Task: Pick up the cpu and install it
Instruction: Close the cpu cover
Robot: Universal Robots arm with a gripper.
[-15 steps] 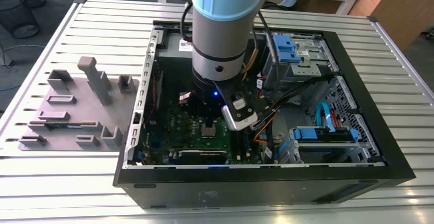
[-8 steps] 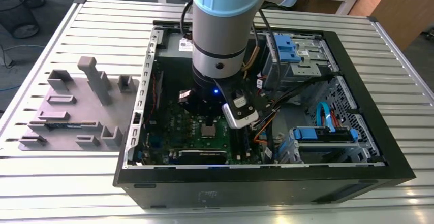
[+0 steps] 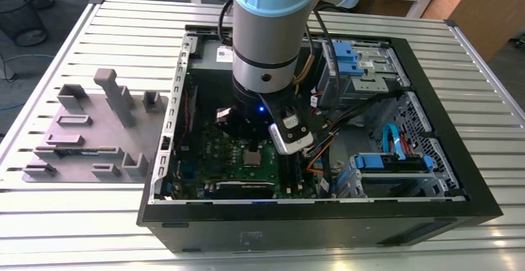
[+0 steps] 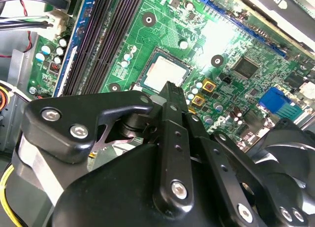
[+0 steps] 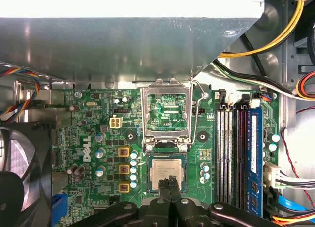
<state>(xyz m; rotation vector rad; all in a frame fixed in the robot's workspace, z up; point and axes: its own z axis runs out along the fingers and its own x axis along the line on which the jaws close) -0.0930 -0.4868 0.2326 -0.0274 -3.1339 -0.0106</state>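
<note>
cpu point(image 5: 166, 169) lies flat in its socket mid-motherboard point(image 5: 93, 133). The hinged frame point(image 5: 166, 111) is flipped open on the far side of it. gripper point(image 5: 171, 181) fingers are together and hold nothing, tips over the cpu's near edge. The cpu is square with no long axis, directly under and just ahead of the tips.

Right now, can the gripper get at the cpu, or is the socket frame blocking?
Probably yes. The cpu lies flat, the socket frame stands swung open, clear of its top, and the gripper hangs just above it with nothing between.
</note>
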